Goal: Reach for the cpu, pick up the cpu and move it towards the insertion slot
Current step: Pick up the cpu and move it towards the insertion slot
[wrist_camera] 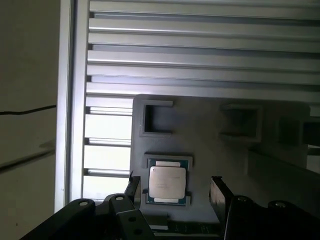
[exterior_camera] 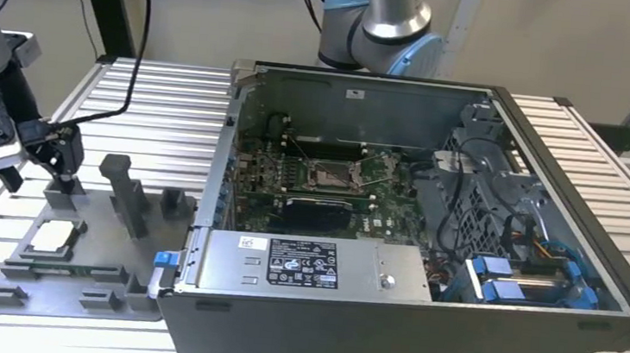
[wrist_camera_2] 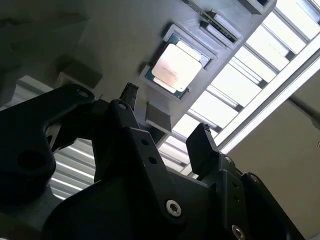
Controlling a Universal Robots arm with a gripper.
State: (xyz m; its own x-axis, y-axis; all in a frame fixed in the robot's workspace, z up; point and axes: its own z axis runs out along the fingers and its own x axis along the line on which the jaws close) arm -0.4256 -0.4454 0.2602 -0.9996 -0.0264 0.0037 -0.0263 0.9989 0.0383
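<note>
The cpu (exterior_camera: pixel 55 238) is a small silvery-white square lying flat in a pocket of the grey fixture plate (exterior_camera: pixel 73 288) at the exterior view's left. My gripper (exterior_camera: pixel 38 169) hangs above the fixture, a little behind and over the cpu, and does not touch it. It stands open with nothing between its fingers. Both wrist views show the cpu (wrist_camera_2: pixel 176 67) (wrist_camera: pixel 168 182) beyond the gripper (wrist_camera_2: pixel 167 120) (wrist_camera: pixel 175 186), framed by the two dark fingertips (wrist_camera: pixel 217 189). The insertion slot (exterior_camera: pixel 332 176) is a silver-framed socket on the green board inside the open computer case.
The open computer case (exterior_camera: pixel 539 250) fills the middle and the exterior view's right, with tall walls around the board. Upright grey fixture blocks (exterior_camera: pixel 129 193) stand between my gripper and the case. A second arm's base (exterior_camera: pixel 381 27) sits behind the case. The slatted metal table (exterior_camera: pixel 160 101) lies beneath.
</note>
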